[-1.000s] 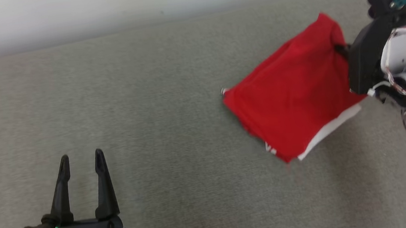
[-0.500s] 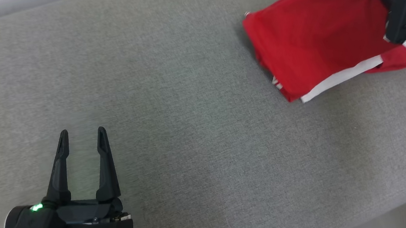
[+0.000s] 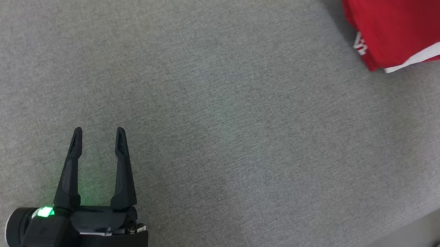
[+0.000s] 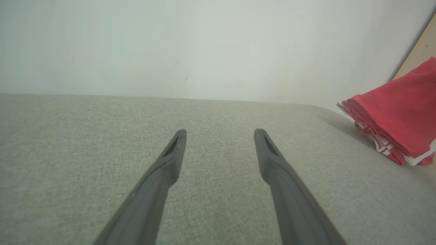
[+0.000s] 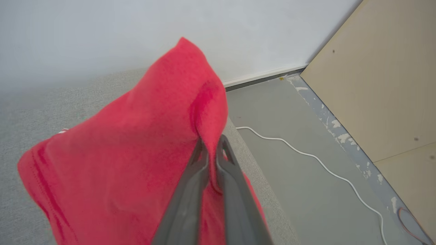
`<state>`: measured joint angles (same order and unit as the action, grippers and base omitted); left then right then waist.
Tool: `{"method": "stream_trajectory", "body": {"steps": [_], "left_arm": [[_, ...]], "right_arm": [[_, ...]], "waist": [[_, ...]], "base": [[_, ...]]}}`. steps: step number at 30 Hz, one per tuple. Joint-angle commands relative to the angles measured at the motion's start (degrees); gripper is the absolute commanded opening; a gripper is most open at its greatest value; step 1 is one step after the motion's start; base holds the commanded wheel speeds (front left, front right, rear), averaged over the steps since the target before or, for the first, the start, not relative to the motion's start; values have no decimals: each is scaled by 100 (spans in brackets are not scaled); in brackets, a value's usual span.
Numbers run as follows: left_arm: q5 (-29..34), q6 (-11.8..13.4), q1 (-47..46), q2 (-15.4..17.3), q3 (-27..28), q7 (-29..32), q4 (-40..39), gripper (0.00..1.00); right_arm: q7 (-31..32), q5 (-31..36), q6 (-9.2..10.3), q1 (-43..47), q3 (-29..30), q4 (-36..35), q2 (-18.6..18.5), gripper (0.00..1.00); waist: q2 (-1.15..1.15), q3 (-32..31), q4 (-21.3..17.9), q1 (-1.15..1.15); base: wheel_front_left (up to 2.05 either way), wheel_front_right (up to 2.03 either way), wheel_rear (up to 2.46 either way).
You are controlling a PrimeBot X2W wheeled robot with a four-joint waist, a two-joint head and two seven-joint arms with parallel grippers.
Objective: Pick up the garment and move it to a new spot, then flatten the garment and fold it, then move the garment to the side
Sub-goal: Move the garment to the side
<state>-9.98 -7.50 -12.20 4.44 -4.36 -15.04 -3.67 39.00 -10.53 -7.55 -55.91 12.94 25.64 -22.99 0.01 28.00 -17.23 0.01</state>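
The folded red garment (image 3: 408,5) rests at the cushion's (image 3: 221,139) far right edge, a corner pinched tight in the right hand (image 5: 212,144); the left hand (image 3: 98,133) gapes empty over the cushion's near left. Light, soft and limp, it will likely sag, so grip through every layer.

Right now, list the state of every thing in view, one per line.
left gripper: fingers open, empty, above the grey surface.
right gripper: fingers shut on the garment.
garment: folded in layers, one edge pinched and raised.
cable: lying loose on the floor.
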Motion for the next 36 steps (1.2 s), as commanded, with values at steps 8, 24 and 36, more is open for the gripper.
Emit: {"method": "stream_trajectory", "body": {"steps": [8,24,36], "left_arm": [[12,4,-168,261,-153,-14,-131,100],[-47,8,-365,451,-267,-14,-202,100],[-90,16,177,143,299,-13,-30,100]], "right_arm": [[-1023,795,17,206,338,124,-224,0],[-2387,1218,17,357,536,528,220,100],[-3119,86,17,1333,-229,-4,239,100]], "waist": [[-1,395,231,-1],[-1,410,258,-1],[-1,-579,525,-1]], "base": [[0,0,0],[0,0,0],[0,0,0]]}}
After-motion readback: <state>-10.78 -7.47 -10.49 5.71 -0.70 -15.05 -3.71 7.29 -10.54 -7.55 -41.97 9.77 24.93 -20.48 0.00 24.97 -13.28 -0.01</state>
